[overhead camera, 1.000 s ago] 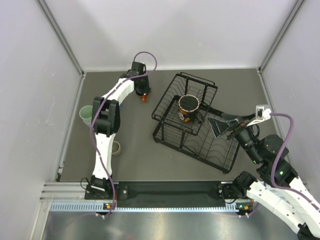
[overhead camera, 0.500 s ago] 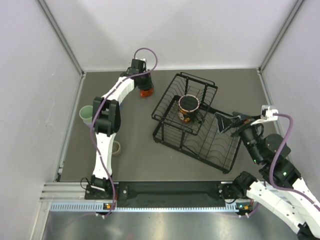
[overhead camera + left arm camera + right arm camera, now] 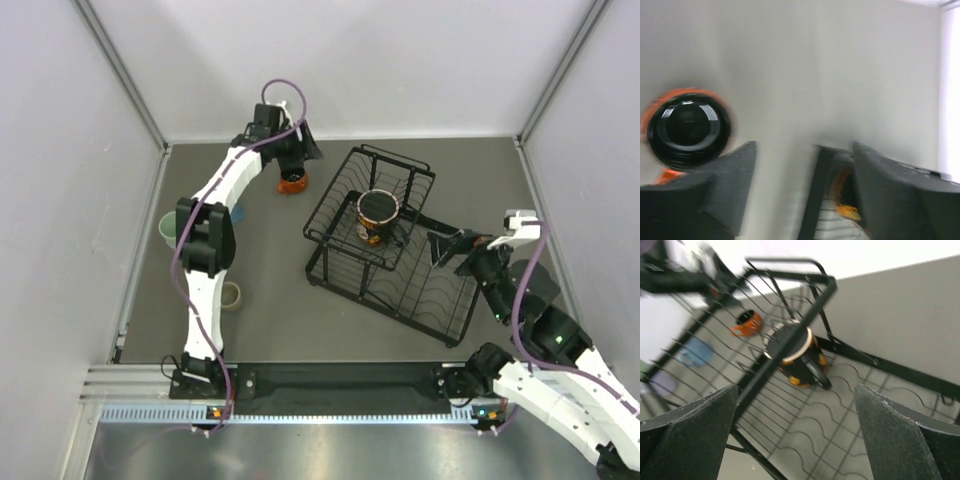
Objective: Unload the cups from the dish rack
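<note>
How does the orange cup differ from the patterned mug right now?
Place: the orange cup stands on the table, outside the rack; the patterned mug sits inside the rack.
Size: the orange cup is small and squat; the patterned mug is clearly bigger.
Look: the orange cup is plain orange; the patterned mug is dark with orange patterning and a black handle.
Shared: both are upright, dark inside, and neither is gripped.

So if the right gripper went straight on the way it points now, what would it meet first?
Probably the patterned mug in the dish rack, which sits dead ahead of the open right gripper. A rack wire crossing in front of the mug may come first; depth is unclear.
</note>
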Action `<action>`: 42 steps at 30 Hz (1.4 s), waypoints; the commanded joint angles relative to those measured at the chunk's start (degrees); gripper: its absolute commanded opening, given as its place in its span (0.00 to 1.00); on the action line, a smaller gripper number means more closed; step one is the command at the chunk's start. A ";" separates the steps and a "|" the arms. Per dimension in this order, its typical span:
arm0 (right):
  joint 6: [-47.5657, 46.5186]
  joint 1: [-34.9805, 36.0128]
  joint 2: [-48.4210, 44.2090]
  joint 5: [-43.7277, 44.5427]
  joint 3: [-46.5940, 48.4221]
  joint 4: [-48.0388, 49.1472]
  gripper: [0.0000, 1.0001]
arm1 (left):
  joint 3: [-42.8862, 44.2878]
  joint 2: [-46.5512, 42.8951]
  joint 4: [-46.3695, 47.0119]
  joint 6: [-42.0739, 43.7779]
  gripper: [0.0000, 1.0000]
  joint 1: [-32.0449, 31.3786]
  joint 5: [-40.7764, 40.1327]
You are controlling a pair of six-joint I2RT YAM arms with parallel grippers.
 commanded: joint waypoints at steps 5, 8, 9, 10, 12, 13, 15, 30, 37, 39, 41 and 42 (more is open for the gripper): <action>4.56 0.18 2.91 5.60 -1.04 -7.54 1.00 | 0.62 -13.20 5.52 -5.88 0.99 0.99 10.02; 6.06 -0.96 5.19 5.78 -1.75 -7.54 1.00 | -1.84 -19.16 4.20 -5.53 0.99 2.48 11.34; 6.41 -2.44 6.07 4.12 -1.57 -7.54 1.00 | -2.89 -20.58 3.94 -5.53 0.99 3.87 11.69; 6.76 -3.41 7.64 2.54 -1.31 -7.46 1.00 | -5.25 -22.16 4.02 -5.88 0.99 4.76 13.00; 6.94 -7.52 8.79 -3.58 -0.52 -6.41 1.00 | -9.46 -26.99 4.89 -6.41 0.99 7.65 14.06; 6.51 -9.55 9.67 -6.24 -0.69 -5.71 1.00 | -10.97 -28.57 5.25 -7.19 0.99 8.89 14.76; 5.10 -17.60 10.55 -15.69 -1.65 -3.43 1.00 | -15.61 -33.06 7.17 -8.95 0.99 12.30 15.56; 1.76 -38.40 21.27 -49.60 -19.05 34.60 0.64 | -37.26 -49.51 13.95 -13.96 0.99 16.81 19.33; -6.05 -38.05 29.17 -50.99 -23.27 50.09 0.69 | -39.11 -50.56 15.09 -15.37 0.99 16.81 20.48; -7.38 -38.14 30.68 -52.05 -24.77 53.44 0.71 | -39.46 -50.74 15.09 -15.64 0.99 16.90 20.74; -8.26 -37.96 32.87 -52.84 -25.30 56.96 0.73 | -39.64 -50.91 15.18 -15.64 0.99 16.81 20.92; -8.79 -38.05 33.58 -55.11 -25.30 58.01 0.77 | -39.64 -51.00 15.10 -15.55 0.99 16.90 20.83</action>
